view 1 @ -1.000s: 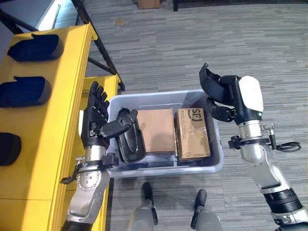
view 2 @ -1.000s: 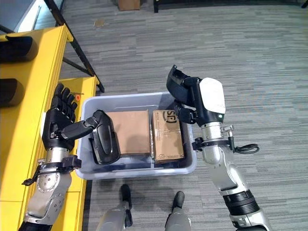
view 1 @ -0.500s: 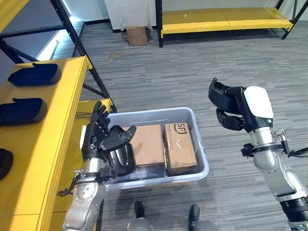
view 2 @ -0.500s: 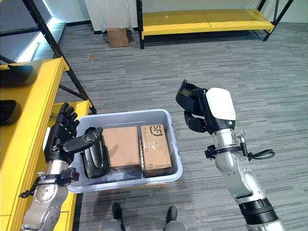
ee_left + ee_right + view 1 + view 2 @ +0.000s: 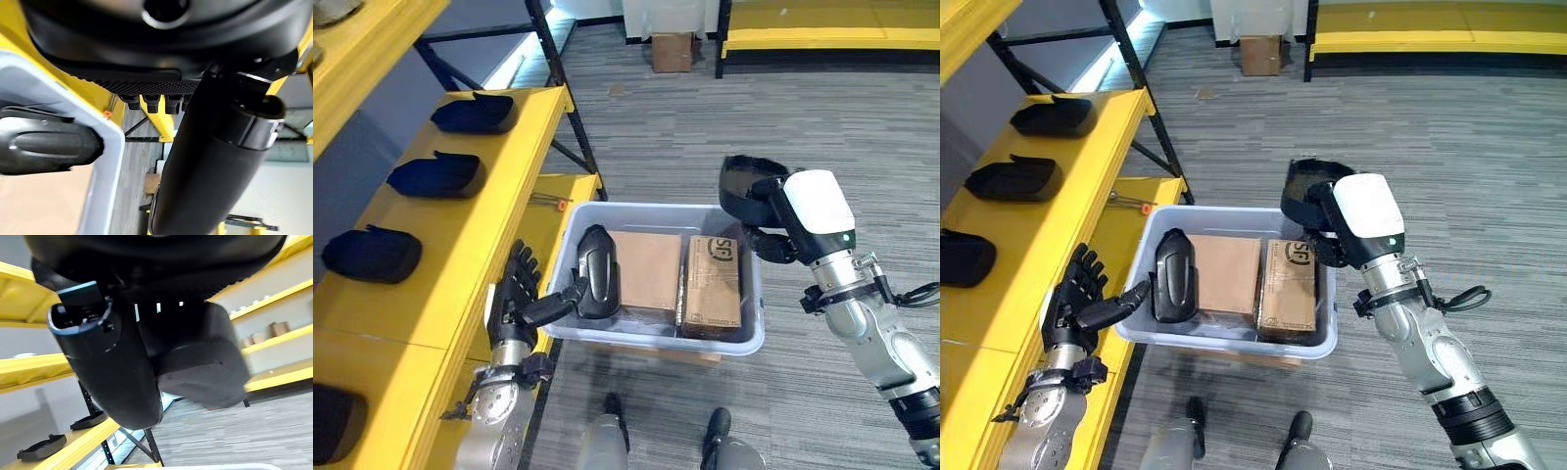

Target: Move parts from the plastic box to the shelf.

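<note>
My right hand (image 5: 795,217) is shut on a black hollow part (image 5: 741,184), held in the air over the back right corner of the grey plastic box (image 5: 656,339). The right wrist view shows that part (image 5: 110,374) under the hand. Another black part (image 5: 597,270) lies at the left end of the box and also appears in the left wrist view (image 5: 44,145). My left hand (image 5: 513,299) is open beside the box's near left corner, its thumb pointing at the rim. The yellow shelf (image 5: 460,255) on the left carries several black parts (image 5: 436,174).
Two cardboard boxes (image 5: 646,269) (image 5: 713,284) fill the middle and right of the plastic box. A black shelf post (image 5: 563,83) slants down behind the box. Grey carpet stretches to the right. A small carton (image 5: 672,51) and a low yellow shelf (image 5: 822,39) stand far back.
The whole view has swung, so the camera moved. My left hand has drawn back from over the black part to the box's corner. The right hand still holds its part.
</note>
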`<state>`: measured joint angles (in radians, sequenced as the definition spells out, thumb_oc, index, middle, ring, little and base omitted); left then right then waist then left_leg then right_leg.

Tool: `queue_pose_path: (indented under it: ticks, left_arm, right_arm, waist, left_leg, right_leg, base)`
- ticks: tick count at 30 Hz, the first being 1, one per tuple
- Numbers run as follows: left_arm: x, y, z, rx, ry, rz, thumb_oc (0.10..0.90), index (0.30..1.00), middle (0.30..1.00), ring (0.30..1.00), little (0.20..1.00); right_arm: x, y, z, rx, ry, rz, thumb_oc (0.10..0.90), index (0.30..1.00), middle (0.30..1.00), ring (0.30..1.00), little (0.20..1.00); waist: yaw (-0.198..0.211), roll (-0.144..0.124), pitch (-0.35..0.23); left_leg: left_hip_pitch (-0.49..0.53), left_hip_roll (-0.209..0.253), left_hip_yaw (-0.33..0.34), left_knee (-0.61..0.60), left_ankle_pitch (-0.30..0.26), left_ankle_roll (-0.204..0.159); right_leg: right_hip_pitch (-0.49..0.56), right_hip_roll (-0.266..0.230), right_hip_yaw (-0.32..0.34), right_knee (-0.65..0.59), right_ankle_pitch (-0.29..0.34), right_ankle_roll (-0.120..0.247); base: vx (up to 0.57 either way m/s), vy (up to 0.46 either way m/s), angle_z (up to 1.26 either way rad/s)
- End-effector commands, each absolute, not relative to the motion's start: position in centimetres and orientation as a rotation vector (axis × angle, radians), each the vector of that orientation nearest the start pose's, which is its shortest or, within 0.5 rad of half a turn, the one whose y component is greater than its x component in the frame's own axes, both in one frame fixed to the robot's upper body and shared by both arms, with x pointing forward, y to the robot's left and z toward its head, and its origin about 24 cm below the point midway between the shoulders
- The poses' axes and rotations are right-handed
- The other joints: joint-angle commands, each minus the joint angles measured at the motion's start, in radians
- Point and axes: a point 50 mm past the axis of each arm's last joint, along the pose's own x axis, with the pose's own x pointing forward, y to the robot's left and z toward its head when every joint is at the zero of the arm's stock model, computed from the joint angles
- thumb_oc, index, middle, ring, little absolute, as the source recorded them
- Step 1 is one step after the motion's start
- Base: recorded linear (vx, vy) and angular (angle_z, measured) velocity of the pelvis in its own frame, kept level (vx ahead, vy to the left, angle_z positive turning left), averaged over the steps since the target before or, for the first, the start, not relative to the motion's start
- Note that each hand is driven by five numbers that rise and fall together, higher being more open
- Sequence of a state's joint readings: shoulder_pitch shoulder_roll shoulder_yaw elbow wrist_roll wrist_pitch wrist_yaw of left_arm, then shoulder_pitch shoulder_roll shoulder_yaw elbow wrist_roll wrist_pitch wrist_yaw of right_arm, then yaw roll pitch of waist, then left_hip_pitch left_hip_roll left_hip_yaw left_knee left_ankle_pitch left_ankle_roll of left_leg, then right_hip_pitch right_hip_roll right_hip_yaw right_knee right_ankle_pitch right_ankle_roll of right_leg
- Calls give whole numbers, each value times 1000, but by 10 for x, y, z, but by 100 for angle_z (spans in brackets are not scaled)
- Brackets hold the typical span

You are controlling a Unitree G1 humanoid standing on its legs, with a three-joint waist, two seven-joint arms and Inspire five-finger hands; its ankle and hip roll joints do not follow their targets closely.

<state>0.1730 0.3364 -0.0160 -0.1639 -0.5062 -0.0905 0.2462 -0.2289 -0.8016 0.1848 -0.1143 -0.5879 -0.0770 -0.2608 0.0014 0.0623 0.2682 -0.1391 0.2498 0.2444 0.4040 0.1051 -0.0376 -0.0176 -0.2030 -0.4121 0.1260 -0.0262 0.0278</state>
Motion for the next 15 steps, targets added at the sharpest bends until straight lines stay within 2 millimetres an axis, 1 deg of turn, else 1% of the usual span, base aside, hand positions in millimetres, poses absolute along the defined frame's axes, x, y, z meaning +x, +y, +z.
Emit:
queue_pose_path:
  ticks: [1,2,3,4,5,6,7,8,11,12,13,14,15]
  left_arm:
    - [230,216,119,-145,-357,130,900,1000,1000,1000,1000]
    - [230,214,118,-145,-354,125,900,1000,1000,1000,1000]
    - [232,213,122,-145,-367,108,900,1000,1000,1000,1000]
    - [232,215,123,-136,-373,111,900,1000,1000,1000,1000]
    - [231,214,123,-142,-372,99,900,1000,1000,1000,1000]
    - [231,215,122,-133,-368,100,900,1000,1000,1000,1000]
    - [229,218,121,-126,-364,114,900,1000,1000,1000,1000]
    - [229,219,121,-122,-365,116,900,1000,1000,1000,1000]
    - [228,221,120,-107,-359,115,900,1000,1000,1000,1000]
    - [227,221,120,-106,-359,114,900,1000,1000,1000,1000]
    - [224,223,117,-104,-350,127,900,1000,1000,1000,1000]
    - [224,223,117,-104,-350,127,900,1000,1000,1000,1000]
    - [223,224,116,-106,-348,130,900,1000,1000,1000,1000]
  right_arm:
    - [271,-217,220,-1295,-852,-278,400,300,300,300,300]
    - [269,-218,220,-1298,-847,-280,400,300,300,300,300]
    - [263,-231,222,-1318,-828,-339,400,300,300,300,300]
    - [261,-239,223,-1339,-817,-377,400,300,300,300,300]
    - [258,-245,221,-1349,-797,-397,400,300,300,300,300]
    - [257,-246,220,-1354,-793,-404,400,300,300,300,300]
    - [256,-246,220,-1354,-795,-408,400,300,300,300,300]
    - [257,-247,218,-1353,-783,-410,400,300,300,300,300]
    - [253,-244,221,-1351,-805,-416,400,300,300,300,300]
    - [253,-244,220,-1350,-804,-416,400,300,300,300,300]
    - [250,-244,219,-1390,-797,-415,400,300,300,300,300]
    - [250,-244,219,-1390,-797,-415,400,300,300,300,300]
    - [250,-243,220,-1390,-803,-420,400,300,300,300,300]
  waist:
    - [-43,-31,-124]
    - [-42,-30,-125]
    - [-68,-10,-136]
    - [-84,-1,-141]
    - [-82,12,-148]
    - [-78,23,-149]
    - [-74,31,-152]
    - [-71,34,-156]
    - [-58,22,-150]
    - [-59,19,-151]
    - [-44,6,-153]
    - [-44,6,-153]
    - [-37,1,-154]
  left_leg:
    - [238,137,25,-199,45,-151]
    - [241,136,22,-206,46,-150]
    - [246,131,90,-272,12,-160]
    - [253,149,158,-306,14,-172]
    - [265,143,174,-345,16,-178]
    - [270,137,174,-364,7,-179]
    - [276,121,171,-386,-33,-170]
    - [279,107,168,-394,-61,-160]
    - [261,69,176,-385,-91,-133]
    - [260,65,174,-386,-92,-130]
    - [271,13,174,-429,-105,-110]
    - [272,11,174,-431,-104,-109]
    - [274,-9,171,-445,-107,-103]
  right_leg:
    - [2,112,-32,-73,-93,28]
    - [6,111,-36,-74,-94,30]
    - [-1,87,-83,-68,-79,50]
    - [-8,68,-113,-61,-68,55]
    - [-3,60,-128,-64,-61,63]
    - [0,57,-133,-61,-56,69]
    - [-2,48,-131,-54,-47,79]
    - [-1,39,-129,-53,-39,83]
    - [2,-13,-144,-40,2,104]
    - [2,-17,-145,-40,5,107]
    - [14,-59,-160,-56,51,136]
    - [15,-60,-160,-57,52,137]
    - [19,-73,-164,-64,68,146]
  base:
    - [30,71,133]
    - [-71,136,128]
    - [-109,191,107]
    - [-104,246,99]
    - [-50,201,87]
    - [-10,203,87]
    - [-18,210,52]
    - [-23,243,43]
    - [-36,195,39]
    - [-27,321,52]
    - [-10,252,36]
    - [-16,309,35]
    - [-25,188,14]
